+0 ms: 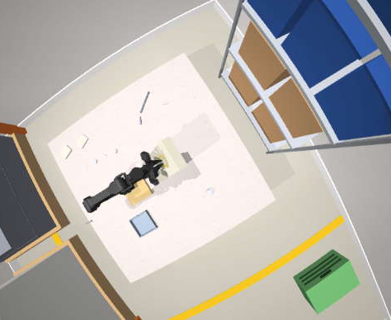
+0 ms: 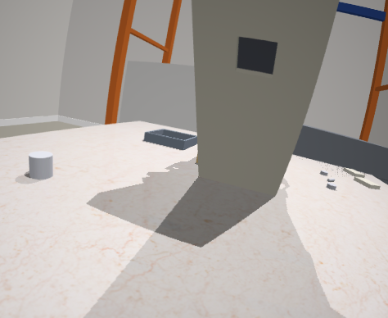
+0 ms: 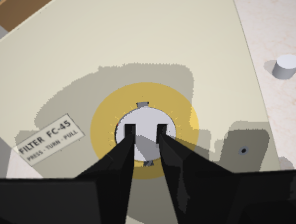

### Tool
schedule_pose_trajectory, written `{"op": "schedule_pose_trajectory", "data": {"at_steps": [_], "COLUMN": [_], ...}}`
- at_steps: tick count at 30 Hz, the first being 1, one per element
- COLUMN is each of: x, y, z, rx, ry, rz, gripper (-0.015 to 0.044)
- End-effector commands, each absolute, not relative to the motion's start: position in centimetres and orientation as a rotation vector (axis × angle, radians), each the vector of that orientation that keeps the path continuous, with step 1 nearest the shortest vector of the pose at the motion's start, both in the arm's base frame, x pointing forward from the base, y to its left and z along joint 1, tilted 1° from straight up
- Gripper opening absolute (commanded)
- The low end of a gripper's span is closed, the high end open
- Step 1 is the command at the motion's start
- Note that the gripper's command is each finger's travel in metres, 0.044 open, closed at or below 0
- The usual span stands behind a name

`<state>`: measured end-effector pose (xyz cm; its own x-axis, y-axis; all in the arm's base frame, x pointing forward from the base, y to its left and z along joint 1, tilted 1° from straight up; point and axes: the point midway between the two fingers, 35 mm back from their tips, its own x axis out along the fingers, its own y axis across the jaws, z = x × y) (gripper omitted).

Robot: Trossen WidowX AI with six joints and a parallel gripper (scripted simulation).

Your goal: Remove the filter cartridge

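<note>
The cartridge is a round pale disc inside a yellow ring on the service panel. The ring has small notches above and below the disc. My gripper is partly open, with nothing held between its fingers. Its two narrow fingertips are at the two dark slots of the disc; how deep they reach is hidden. The panel hides the gripper in the exterior view. The blue-grey tray stands apart from the panel and looks empty in the top view.
A tan block lies below the arm, between panel and tray. A white cylinder stands to the panel's side. Two pale blocks, small pegs and a dark rod lie on the other side.
</note>
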<state>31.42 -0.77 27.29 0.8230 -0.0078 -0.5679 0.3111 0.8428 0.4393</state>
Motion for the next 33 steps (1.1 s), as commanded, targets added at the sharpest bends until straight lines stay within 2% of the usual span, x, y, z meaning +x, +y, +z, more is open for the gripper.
{"op": "schedule_pose_trajectory", "data": {"at_steps": [1,33], "x": [31.46,31.60], "y": [-0.77,-0.78], "z": [27.56,27.24], "rx": [0.554,0.554], "ry": [0.581,0.580], "rz": [-0.179,-0.179], "gripper": [0.0088,0.0088]}}
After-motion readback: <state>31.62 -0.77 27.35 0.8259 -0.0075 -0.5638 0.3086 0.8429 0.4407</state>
